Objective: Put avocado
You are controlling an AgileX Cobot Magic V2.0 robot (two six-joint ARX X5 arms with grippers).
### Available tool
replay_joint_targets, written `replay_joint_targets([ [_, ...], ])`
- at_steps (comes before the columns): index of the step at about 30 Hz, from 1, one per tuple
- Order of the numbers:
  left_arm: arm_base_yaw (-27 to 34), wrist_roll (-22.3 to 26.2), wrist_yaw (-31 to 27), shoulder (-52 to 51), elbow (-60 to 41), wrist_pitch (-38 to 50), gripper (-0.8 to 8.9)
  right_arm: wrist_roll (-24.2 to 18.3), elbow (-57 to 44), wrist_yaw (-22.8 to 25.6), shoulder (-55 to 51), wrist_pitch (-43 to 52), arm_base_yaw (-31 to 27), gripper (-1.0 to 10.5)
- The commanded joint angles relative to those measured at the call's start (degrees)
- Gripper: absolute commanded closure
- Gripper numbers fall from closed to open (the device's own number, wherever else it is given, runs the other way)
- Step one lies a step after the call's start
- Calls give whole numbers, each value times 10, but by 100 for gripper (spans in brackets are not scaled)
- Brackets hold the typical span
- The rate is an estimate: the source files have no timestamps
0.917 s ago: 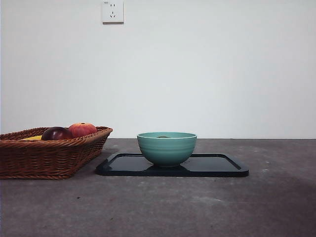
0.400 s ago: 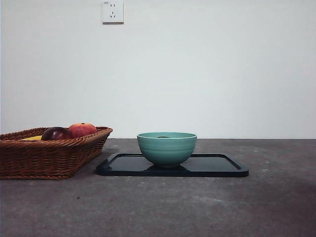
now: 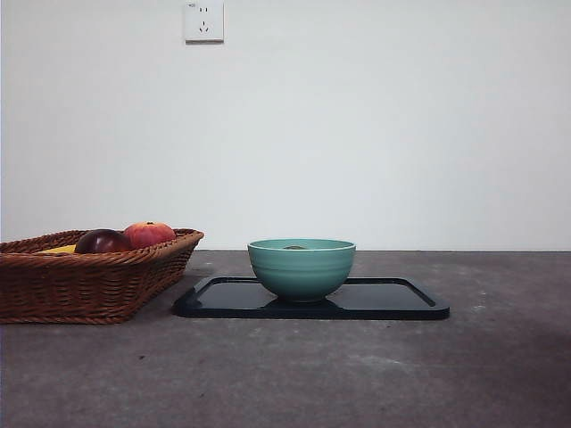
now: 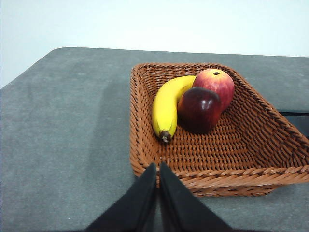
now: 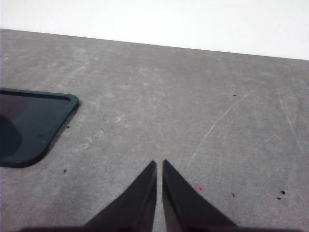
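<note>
The avocado (image 3: 295, 247) lies inside the teal bowl (image 3: 302, 269); only a thin dark green sliver of it shows over the rim in the front view. The bowl stands on the black tray (image 3: 393, 299). My left gripper (image 4: 158, 166) is shut and empty, above the table just in front of the wicker basket (image 4: 270, 140). My right gripper (image 5: 160, 164) is shut and empty over bare table, apart from the tray's corner (image 5: 34, 121). Neither arm shows in the front view.
The wicker basket (image 3: 89, 281) stands left of the tray and holds a banana (image 4: 166, 104), a dark red-purple fruit (image 4: 200, 108) and a red-orange fruit (image 4: 216, 83). A wall socket (image 3: 203, 20) is on the back wall.
</note>
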Motion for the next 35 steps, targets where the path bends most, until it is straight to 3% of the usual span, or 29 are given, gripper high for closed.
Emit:
replay_joint_targets([
  [1, -1, 3, -4, -1, -12, -4, 804, -2, -7, -1, -2, 13, -1, 930],
  [35, -1, 3, -4, -1, -12, -5, 804, -2, -7, -1, -2, 18, -1, 930],
])
